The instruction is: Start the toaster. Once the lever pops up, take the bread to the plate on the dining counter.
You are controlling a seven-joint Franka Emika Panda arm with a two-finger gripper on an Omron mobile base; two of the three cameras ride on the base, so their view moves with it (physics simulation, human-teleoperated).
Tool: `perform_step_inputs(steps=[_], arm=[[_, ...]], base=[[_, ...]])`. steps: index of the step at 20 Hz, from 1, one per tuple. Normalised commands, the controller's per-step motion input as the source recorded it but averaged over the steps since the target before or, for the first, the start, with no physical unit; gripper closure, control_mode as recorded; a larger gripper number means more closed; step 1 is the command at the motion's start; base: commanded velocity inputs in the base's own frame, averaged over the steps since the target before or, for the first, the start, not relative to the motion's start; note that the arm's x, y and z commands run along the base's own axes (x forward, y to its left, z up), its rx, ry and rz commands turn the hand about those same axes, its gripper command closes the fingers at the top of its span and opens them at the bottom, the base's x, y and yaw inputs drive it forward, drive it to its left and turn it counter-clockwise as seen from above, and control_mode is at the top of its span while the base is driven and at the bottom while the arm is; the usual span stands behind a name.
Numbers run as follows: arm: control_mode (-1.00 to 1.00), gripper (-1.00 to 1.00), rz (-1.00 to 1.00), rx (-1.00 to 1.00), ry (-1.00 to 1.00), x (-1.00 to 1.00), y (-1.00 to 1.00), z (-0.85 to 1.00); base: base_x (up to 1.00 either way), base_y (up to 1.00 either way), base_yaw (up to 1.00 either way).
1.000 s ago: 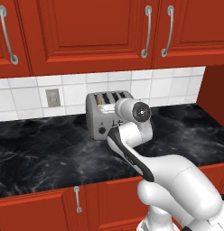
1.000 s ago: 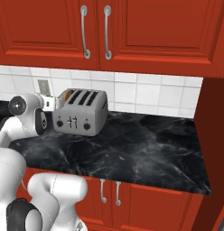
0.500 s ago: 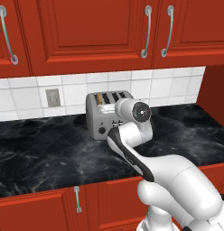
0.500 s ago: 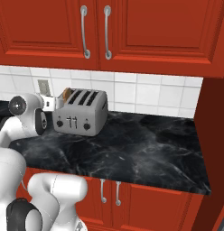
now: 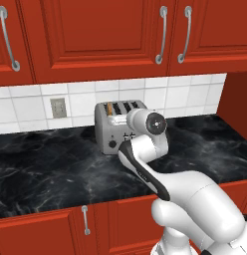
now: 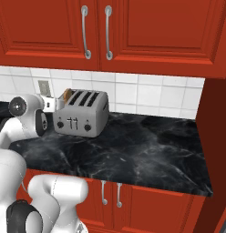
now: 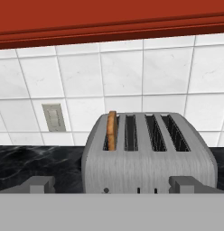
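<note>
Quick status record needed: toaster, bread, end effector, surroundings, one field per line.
toaster: four slots, grey, on the black wall counter against the tiled wall
bread: upright in the leftmost slot as the hand view shows it, top edge sticking out
end effector: open, level with the toaster's front, holding nothing
wall outlet: on the tiles, left of the toaster in the hand view

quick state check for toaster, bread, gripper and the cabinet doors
toaster: upright on the black counter, three slots empty
bread: standing in the leftmost slot, top edge poking out
gripper: open, holding nothing, just in front of the toaster
upper cabinet doors: shut
</note>
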Motion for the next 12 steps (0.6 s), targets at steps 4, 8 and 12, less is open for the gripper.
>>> perform_step_inputs(steps=[4, 8, 12], arm=[[-1.00, -1.00, 0.00, 0.00, 0.00, 0.00, 0.00, 0.00], [-1.00, -1.00, 0.00, 0.00, 0.00, 0.00, 0.00, 0.00], [-1.00, -1.00, 0.00, 0.00, 0.00, 0.00, 0.00, 0.00]], base=[[0.00, 0.00, 0.00], [0.00, 0.00, 0.00], [0.00, 0.00, 0.00]])
